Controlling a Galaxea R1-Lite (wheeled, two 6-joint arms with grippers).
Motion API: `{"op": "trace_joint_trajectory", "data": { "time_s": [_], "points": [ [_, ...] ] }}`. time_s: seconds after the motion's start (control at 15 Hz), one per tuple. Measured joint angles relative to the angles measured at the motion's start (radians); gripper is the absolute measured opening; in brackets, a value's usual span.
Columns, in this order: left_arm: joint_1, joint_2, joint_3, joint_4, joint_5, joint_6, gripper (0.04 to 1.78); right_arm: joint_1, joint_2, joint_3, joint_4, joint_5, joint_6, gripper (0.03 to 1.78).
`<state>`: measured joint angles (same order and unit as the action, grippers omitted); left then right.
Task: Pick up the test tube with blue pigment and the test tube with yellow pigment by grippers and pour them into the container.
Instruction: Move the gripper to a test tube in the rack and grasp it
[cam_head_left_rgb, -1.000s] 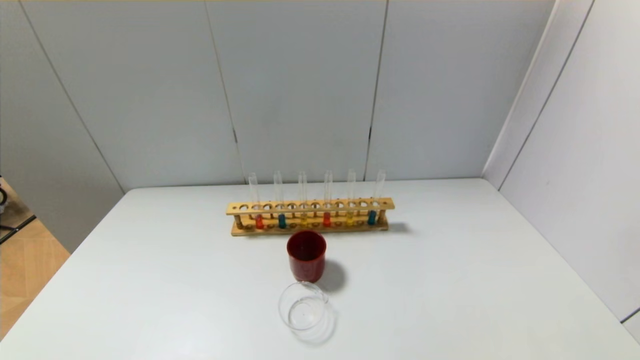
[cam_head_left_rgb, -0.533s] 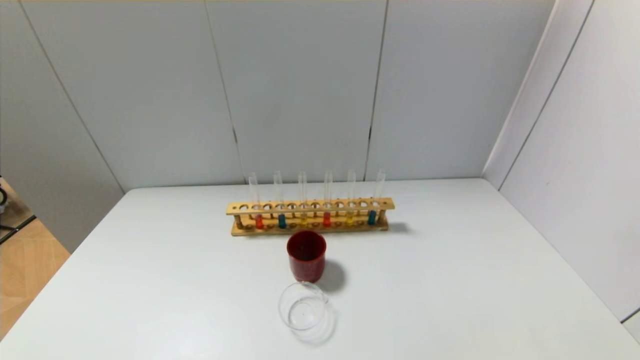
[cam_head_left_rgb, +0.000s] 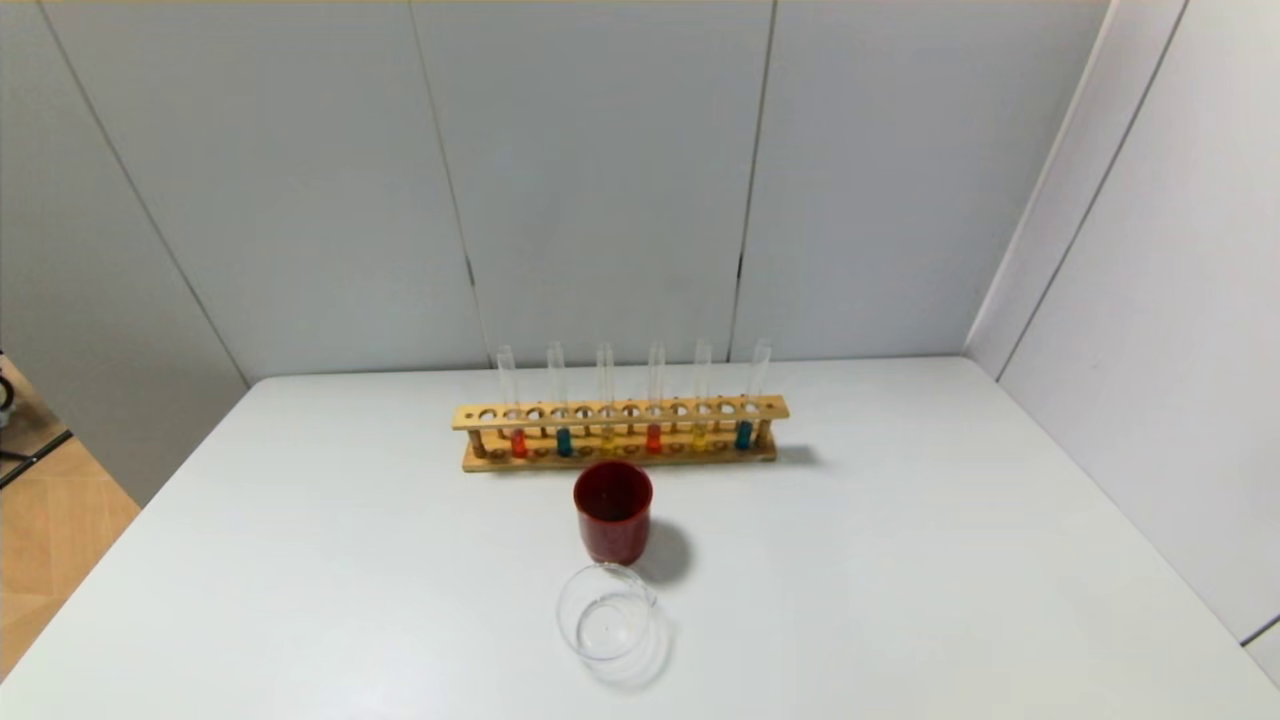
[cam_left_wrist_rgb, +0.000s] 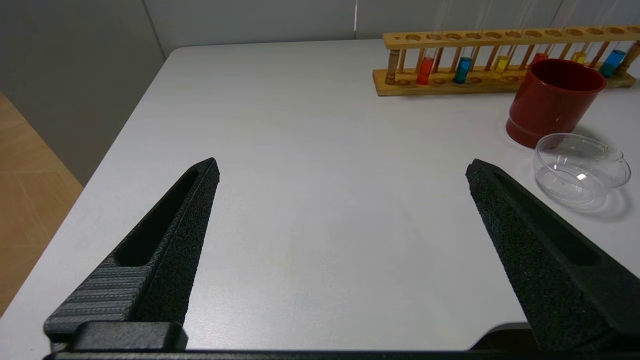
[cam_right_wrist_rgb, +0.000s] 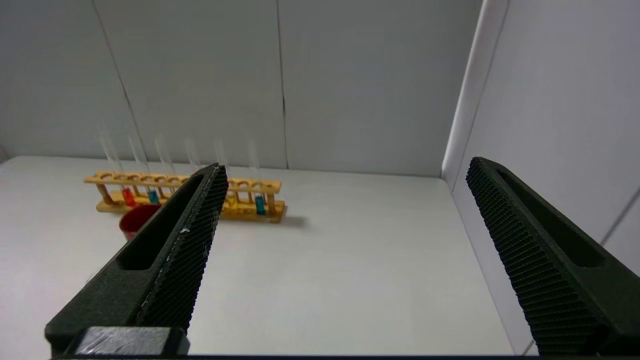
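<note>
A wooden rack (cam_head_left_rgb: 620, 432) at the back of the table holds several upright tubes. Two of them are test tubes with blue pigment (cam_head_left_rgb: 564, 441) (cam_head_left_rgb: 744, 435), and two are test tubes with yellow pigment (cam_head_left_rgb: 607, 440) (cam_head_left_rgb: 699, 437). The container (cam_head_left_rgb: 607, 625), a clear glass dish, stands near the front edge, just in front of a red cup (cam_head_left_rgb: 612, 512). Neither gripper shows in the head view. My left gripper (cam_left_wrist_rgb: 344, 165) hangs open over the table's left part, well short of the dish (cam_left_wrist_rgb: 580, 167). My right gripper (cam_right_wrist_rgb: 347, 165) is open over the right part, far from the rack (cam_right_wrist_rgb: 190, 197).
Two tubes with red liquid (cam_head_left_rgb: 518, 443) (cam_head_left_rgb: 653, 439) share the rack. Grey wall panels (cam_head_left_rgb: 600, 180) close the back, and a white panel (cam_head_left_rgb: 1150, 350) runs along the table's right edge. On the left the table (cam_head_left_rgb: 300, 560) drops off to a wooden floor (cam_head_left_rgb: 50, 540).
</note>
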<state>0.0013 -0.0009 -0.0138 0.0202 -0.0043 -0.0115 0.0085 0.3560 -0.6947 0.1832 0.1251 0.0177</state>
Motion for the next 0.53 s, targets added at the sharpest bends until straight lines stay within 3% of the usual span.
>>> {"op": "trace_joint_trajectory", "data": {
  "time_s": [0.2, 0.53],
  "points": [
    [0.0, 0.0, 0.0, 0.0, 0.0, 0.0, 1.75, 0.002, 0.232, -0.134, -0.046, 0.03, 0.006, 1.74],
    [0.0, 0.0, 0.0, 0.0, 0.0, 0.0, 1.75, 0.003, 0.561, -0.143, -0.34, 0.144, 0.011, 1.74]
  ]
}}
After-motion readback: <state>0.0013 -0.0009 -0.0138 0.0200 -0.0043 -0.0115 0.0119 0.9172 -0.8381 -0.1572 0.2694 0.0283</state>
